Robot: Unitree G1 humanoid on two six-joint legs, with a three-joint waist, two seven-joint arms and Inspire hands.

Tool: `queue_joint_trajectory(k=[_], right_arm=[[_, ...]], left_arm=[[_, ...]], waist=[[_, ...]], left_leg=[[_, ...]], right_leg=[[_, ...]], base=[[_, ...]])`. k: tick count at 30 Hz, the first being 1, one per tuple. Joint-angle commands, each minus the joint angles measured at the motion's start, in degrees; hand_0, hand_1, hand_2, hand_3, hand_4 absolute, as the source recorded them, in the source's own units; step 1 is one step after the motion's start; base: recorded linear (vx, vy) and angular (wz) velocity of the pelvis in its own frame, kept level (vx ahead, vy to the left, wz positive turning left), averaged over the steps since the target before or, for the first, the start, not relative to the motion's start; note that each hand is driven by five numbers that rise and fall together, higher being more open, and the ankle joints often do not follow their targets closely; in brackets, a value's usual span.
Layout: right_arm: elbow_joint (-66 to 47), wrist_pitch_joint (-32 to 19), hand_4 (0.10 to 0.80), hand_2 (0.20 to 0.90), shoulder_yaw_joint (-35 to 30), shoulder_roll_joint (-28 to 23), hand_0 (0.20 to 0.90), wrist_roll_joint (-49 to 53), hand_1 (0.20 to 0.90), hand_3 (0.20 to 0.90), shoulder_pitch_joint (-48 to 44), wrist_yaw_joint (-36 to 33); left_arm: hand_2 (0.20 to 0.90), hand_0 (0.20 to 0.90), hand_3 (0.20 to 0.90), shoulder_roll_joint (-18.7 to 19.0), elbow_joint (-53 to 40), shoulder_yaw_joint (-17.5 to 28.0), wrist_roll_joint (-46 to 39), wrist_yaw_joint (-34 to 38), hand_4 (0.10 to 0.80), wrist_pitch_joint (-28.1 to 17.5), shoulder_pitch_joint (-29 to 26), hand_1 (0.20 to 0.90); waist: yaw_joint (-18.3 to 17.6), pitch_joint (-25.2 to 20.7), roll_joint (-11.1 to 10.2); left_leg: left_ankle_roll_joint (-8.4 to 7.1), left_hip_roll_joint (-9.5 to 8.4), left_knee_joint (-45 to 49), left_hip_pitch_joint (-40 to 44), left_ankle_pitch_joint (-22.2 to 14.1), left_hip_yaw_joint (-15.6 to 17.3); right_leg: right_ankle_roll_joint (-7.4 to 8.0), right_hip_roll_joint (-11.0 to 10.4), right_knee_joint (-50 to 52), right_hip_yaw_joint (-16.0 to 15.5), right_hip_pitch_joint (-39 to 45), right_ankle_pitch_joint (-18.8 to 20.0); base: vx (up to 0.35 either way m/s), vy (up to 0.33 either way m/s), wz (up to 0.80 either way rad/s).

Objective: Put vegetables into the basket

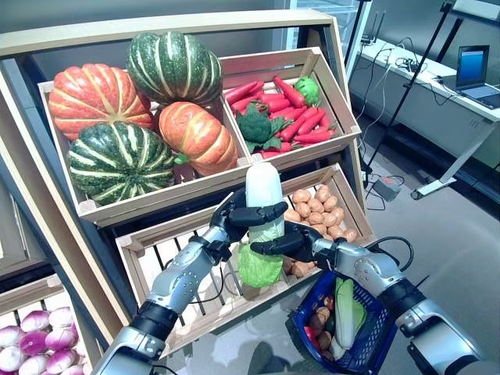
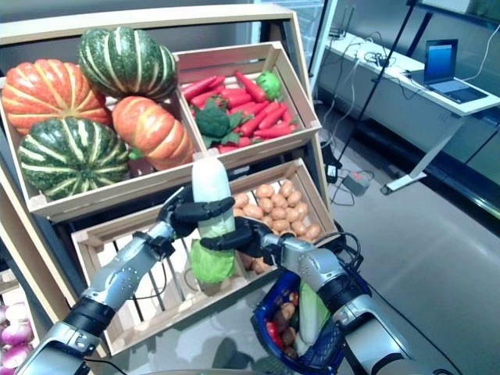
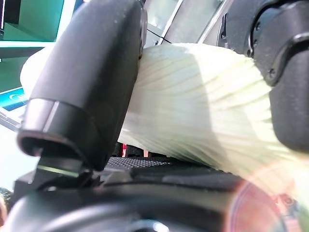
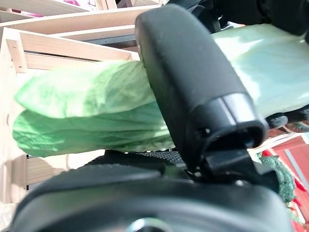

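Both hands grip one napa cabbage [image 1: 263, 205], held upright before the lower crate [image 1: 156, 258]: the left hand [image 1: 238, 216] curls round its white stem end, the right hand [image 1: 283, 243] just below, near the green leaves. Its long axis stands vertical. The blue basket [image 1: 375, 344], apparently hung on the right forearm, lies below and right of the cabbage.

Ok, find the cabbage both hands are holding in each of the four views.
Left eye view: cabbage upright at centre, white end up, before the lower crates.
Right eye view: cabbage left of centre, same pose.
Left wrist view: its pale ribbed stalk fills the middle, behind the left robot hand.
Right wrist view: its green leaves spread past the right robot hand.
Shared landmark: the red peppers, a sliver in the right wrist view.
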Motion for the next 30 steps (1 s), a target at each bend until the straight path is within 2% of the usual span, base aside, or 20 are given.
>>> queue_joint_trajectory(k=[1,4,5,6,7,16,30], right_arm=[[5.22,-7.21,0.4,0.3,-5.42,6.06,0.3,6.87,0.3,0.3,-9.83,-3.57],[4.86,-7.5,0.4,0.3,-5.69,6.18,0.3,6.86,0.3,0.3,-9.16,-3.97],[4.83,-7.59,0.4,0.3,-5.8,6.08,0.3,6.82,0.3,0.3,-8.94,-4.0],[4.91,-7.61,0.4,0.3,-5.93,5.89,0.3,6.82,0.3,0.3,-8.79,-3.83],[4.95,-7.62,0.4,0.3,-6.05,5.75,0.3,6.71,0.3,0.3,-8.69,-3.81],[5.26,-8.87,0.4,0.3,-8.12,2.69,0.3,3.12,0.3,0.3,-5.55,-5.4],[10.65,-9.13,0.4,0.3,-16.98,-3.55,0.3,-0.11,0.3,0.3,6.5,-5.21]], left_arm=[[0.3,0.3,0.3,-8.69,-9.11,-8.18,-7.66,-11.11,0.4,-4.48,-5.35,0.3],[0.3,0.3,0.3,-8.57,-9.45,-7.87,-7.21,-10.56,0.4,-4.31,-5.33,0.3],[0.382,0.382,0.382,-8.52,-9.41,-7.72,-6.84,-10.08,0.455,-4.3,-5.36,0.382],[0.382,0.382,0.382,-8.42,-9.42,-7.52,-6.51,-9.7,0.455,-4.06,-5.36,0.382],[0.9,0.9,0.9,-8.27,-9.39,-7.39,-6.39,-9.61,0.8,-3.5,-5.38,0.9],[0.9,0.9,0.9,-6.66,-8.77,-4.84,-4.93,-8.9,0.8,-2.41,-4.64,0.9],[0.9,0.9,0.9,-2.25,-6.81,2.66,-1.61,-9.29,0.8,-2.0,-1.33,0.9]], waist=[[0.12,-4.53,0.28],[0.07,-4.45,0.32],[0.03,-4.41,0.32],[0.01,-4.45,0.33],[-0.03,-4.48,0.34],[-0.56,-4.58,0.38],[-1.84,-4.31,0.42]], left_leg=[[1.24,-1.03,-0.18,-1.7,-3.36,0.22],[1.27,-1.04,-0.18,-1.69,-3.32,0.26],[1.28,-1.04,-0.18,-1.69,-3.3,0.29],[1.29,-1.04,-0.18,-1.71,-3.31,0.32],[1.29,-1.04,-0.18,-1.74,-3.31,0.34],[1.37,-0.98,-0.18,-1.8,-3.27,0.87],[1.46,-0.56,-0.18,-1.95,-3.32,2.76]], right_leg=[[-3.29,0.1,0.04,0.95,-0.31,-1.33],[-3.28,0.1,0.04,1.01,-0.32,-1.31],[-3.27,0.11,0.04,1.07,-0.35,-1.28],[-3.27,0.12,0.04,1.1,-0.38,-1.28],[-3.26,0.13,0.04,1.12,-0.42,-1.28],[-3.15,0.27,0.04,1.67,-0.77,-1.11],[-2.94,0.5,0.04,2.94,-1.69,-0.66]], base=[[0.0,0.0,0.0],[0.0,0.0,0.0],[0.0,0.0,0.0],[0.0,0.0,0.0],[0.0,0.0,0.0],[-0.002,0.0,-0.01],[-0.011,-0.011,-0.07]])
